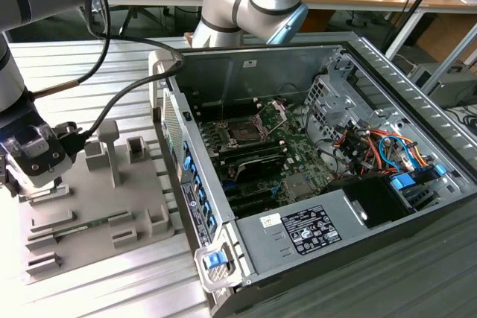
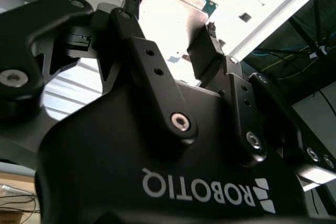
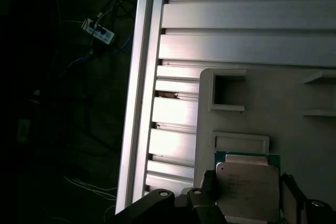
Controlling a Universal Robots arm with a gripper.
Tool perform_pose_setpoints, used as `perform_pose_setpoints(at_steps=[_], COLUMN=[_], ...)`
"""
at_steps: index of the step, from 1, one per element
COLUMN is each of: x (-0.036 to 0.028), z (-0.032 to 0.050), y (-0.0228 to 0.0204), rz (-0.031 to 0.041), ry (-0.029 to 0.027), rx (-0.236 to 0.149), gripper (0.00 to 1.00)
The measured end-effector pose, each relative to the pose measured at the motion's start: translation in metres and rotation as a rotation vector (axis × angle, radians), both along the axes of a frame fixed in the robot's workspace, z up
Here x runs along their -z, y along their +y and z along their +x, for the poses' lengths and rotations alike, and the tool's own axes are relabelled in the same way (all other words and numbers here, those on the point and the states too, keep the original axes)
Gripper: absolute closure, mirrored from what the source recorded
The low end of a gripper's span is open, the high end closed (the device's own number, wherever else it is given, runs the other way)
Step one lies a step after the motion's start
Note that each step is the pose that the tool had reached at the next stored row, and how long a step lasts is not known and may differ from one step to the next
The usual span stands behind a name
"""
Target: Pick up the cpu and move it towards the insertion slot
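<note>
Over at nine o'clock in the exterior view, at the exterior view's left edge, we see the tool (image 1: 31, 160) at the end of the arm, hanging over the grey fixture plate (image 1: 89, 202). That plate lies on the slatted aluminium counter (image 1: 74, 65). In both wrist views the tool's black fingers (image 2: 149, 59) are clamped on the cpu (image 2: 173, 17), one on each of two opposite edges. Its pale metal top faces the camera and a thin green rim shows along one side. In the first wrist view the cpu (image 3: 247, 190) appears just beside a shallow rectangular recess of the fixture plate (image 3: 252, 103); we cannot tell whether it touches the plate's surface. The insertion slot (image 1: 244, 130) lies well apart from it, toward three o'clock from the tool, inside the open computer case (image 1: 223, 72). It sits on the green motherboard (image 1: 298, 154), with its hinged load plate (image 1: 274, 112) tilted up on the slot's two o'clock side.
</note>
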State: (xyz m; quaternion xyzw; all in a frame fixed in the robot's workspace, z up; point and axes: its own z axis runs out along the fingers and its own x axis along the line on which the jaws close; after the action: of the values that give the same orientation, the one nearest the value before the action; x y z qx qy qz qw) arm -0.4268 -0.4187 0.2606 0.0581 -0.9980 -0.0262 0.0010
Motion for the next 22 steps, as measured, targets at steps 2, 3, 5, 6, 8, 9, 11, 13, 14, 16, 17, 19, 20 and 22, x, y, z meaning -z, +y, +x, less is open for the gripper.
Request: perform_pose_setpoints(at_steps=[2, 3, 5, 6, 8, 9, 11, 13, 14, 16, 17, 19, 20, 22], x=[-0.0015, -0.0023, -0.0035, -0.0041, -0.0062, -0.0075, -0.0101, -0.0121, -0.0127, -0.0147, -0.0154, -0.0171, -0.018, -0.0196], z=[0.0, 0.0, 0.0, 0.0, 0.0, 0.0, 0.0, 0.0, 0.0, 0.0, 0.0, 0.0, 0.0, 0.0], y=[0.0, 0.0, 0.0, 0.0, 0.0, 0.0, 0.0, 0.0, 0.0, 0.0, 0.0, 0.0, 0.0, 0.0], rz=[0.0001, 0.0002, 0.0003, 0.0004, 0.0004, 0.0006, 0.0007, 0.0008, 0.0009, 0.0009, 0.0009, 0.0009, 0.001, 0.001], ry=[-0.0001, -0.0001, -0.0001, -0.0001, 0.0, -0.0001, -0.0001, -0.0001, -0.0001, -0.0001, -0.0001, 0.0, 0.0, -0.0001], rx=[0.0, 0.0, 0.0, 0.0, 0.0, 0.0, 0.0, 0.0, 0.0, 0.0, 0.0, 0.0, 0.0, 0.0], gripper=[0.45, 0.45, 0.45, 0.45, 0.45, 0.45, 0.45, 0.45, 0.45, 0.45, 0.45, 0.45, 0.45, 0.45])
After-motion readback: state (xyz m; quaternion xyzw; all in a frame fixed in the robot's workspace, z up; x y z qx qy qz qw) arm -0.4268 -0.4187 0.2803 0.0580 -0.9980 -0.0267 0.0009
